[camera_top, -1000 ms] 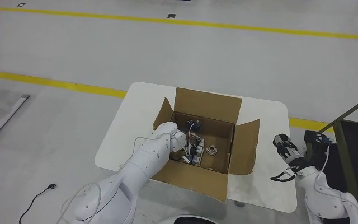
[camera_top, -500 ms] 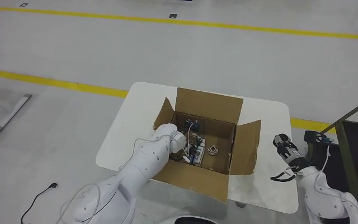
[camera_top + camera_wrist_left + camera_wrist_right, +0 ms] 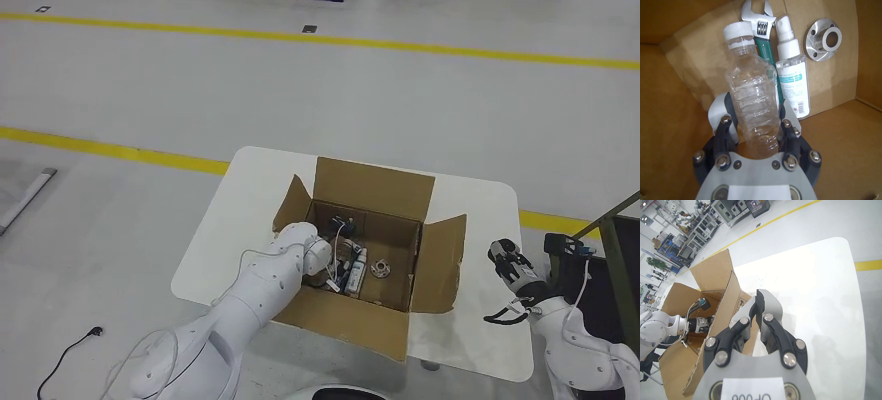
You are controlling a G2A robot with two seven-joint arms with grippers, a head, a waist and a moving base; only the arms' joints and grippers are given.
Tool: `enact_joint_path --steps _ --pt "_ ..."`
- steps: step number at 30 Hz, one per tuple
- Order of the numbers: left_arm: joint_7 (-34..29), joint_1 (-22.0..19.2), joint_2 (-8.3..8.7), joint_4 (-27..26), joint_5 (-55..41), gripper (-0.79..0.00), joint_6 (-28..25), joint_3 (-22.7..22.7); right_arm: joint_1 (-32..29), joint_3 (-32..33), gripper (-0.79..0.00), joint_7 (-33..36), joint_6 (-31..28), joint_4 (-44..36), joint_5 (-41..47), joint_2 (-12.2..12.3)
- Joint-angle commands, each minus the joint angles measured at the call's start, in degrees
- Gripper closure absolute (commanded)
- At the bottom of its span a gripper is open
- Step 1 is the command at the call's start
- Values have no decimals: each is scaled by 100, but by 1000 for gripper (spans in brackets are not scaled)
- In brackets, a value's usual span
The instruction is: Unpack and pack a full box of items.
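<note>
Left pincer (image 3: pixel 755 107) grasps the clear bottle (image 3: pixel 751 85) inside the box (image 3: pixel 677 47), likely for unpacking; right pincer (image 3: pixel 758 303) is clenched empty, parked over the desk (image 3: pixel 810 275).

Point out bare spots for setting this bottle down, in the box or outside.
Free: white table beside the brown cardboard box, both sides; also box floor between the gripped clear plastic bottle and the wall. Crowded: green-handled wrench, white spray bottle, metal flange lie together.
</note>
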Motion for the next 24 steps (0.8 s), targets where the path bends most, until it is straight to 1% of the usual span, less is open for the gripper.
enact_joint_path --steps 1,3,4,6,7,10,13,15,16,17,18,19,20,22,23,24 --pt "-39 27 -8 7 38 -536 8 3 0 0 0 0 0 0 0 0" --pt "-57 44 -16 20 44 -616 14 -9 0 0 0 0 0 0 0 0" --pt "-80 52 -22 26 62 -674 2 -5 0 0 0 0 0 0 0 0" --pt "-105 63 -33 33 82 -665 -24 -6 0 0 0 0 0 0 0 0" --pt "-122 62 -39 37 86 -674 -35 -10 0 0 0 0 0 0 0 0" --pt "-154 54 -57 49 90 -650 -43 -30 0 0 0 0 0 0 0 0" --pt "-168 43 -75 70 113 -665 -40 -45 0 0 0 0 0 0 0 0" --pt "-171 37 -86 114 151 -628 -19 -47 8 -13 -15 -42 1 1 1 -3" --pt "-173 37 -93 126 162 -588 -16 -48 14 -19 -86 -32 -7 -5 24 -3" --pt "-163 35 -100 136 171 -505 -18 -52 21 -15 -154 -1 -4 -8 63 -3" --pt "-154 35 -106 148 179 -339 -22 -56 30 -3 -237 62 20 -16 138 -2" --pt "-144 33 -112 162 197 -129 -26 -57 42 15 -296 133 44 -35 223 -1" --pt "-132 35 -117 178 210 -9 -32 -60 55 39 -339 212 80 -52 362 -2" --pt "-99 37 -124 209 221 0 -50 -74 82 98 -582 407 140 -97 556 5" --pt "-91 37 -128 220 228 0 -51 -81 99 125 -662 504 157 -122 681 8" --pt "-68 35 -131 221 228 0 -52 -93 116 151 -763 615 187 -137 831 10"
